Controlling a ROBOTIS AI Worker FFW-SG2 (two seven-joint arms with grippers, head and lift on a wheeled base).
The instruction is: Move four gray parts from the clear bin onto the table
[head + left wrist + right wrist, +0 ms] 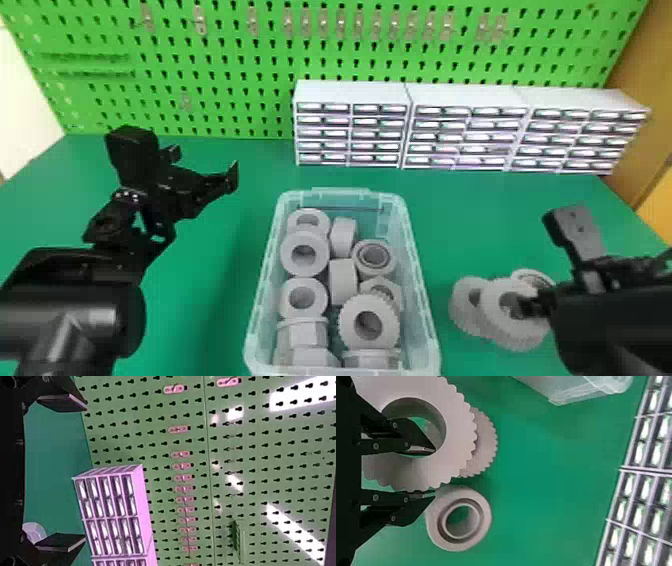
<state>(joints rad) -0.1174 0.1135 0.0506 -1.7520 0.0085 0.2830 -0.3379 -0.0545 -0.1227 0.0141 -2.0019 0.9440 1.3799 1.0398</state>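
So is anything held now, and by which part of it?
The right gripper has a gear by its ring, one finger inside the hole, the other at the outer teeth. The left gripper is empty.

On a flat green table (212, 290) stands a clear rectangular plastic bin (422, 305), holding a jumble of gray round and hexagonal plastic-looking parts (290, 257), with a gray toothed ring (350, 325) at its near right. Right of the bin, a second gray toothed ring (459, 306) is overlapped by a third one (510, 336), farther out; a smooth gray round ring (455, 544) lies just beyond them. White plastic drawer cabinets (350, 91) stand in a row behind and to the bin's right rear, before an upright green perforated pegboard (225, 65).
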